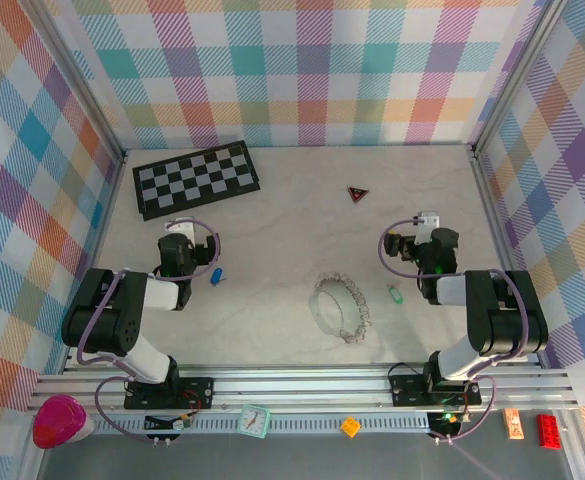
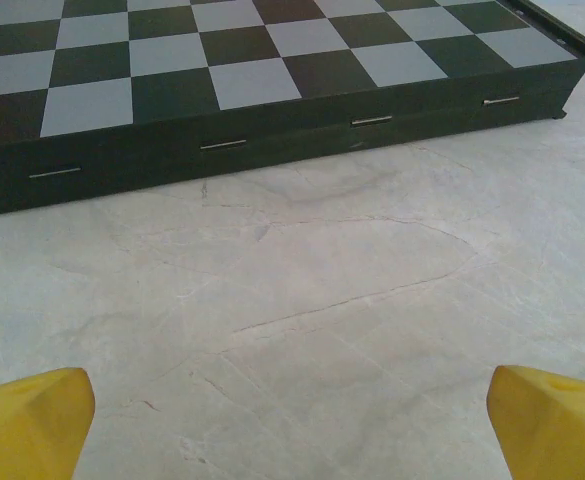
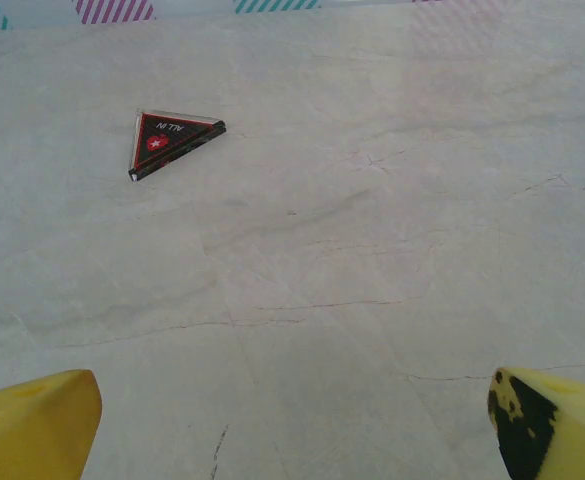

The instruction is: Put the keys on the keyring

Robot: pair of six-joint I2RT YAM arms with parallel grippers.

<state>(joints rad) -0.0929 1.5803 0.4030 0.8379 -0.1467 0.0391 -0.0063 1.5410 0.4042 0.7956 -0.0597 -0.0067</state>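
Overhead: blue key [image 1: 216,276] at 4 o'clock of released left hand [image 1: 178,238], green key [image 1: 395,294] at 7 o'clock of released right hand [image 1: 415,243], ring [image 1: 358,318] between them on counter [image 1: 292,230], left wrist view adds checkerboard [image 2: 232,60], right wrist view adds triangle [image 3: 170,141]

Silvery beaded keyring [image 1: 339,308] lies near-centre; green-headed key [image 1: 395,294] just right of it, blue-headed key [image 1: 216,276] well left
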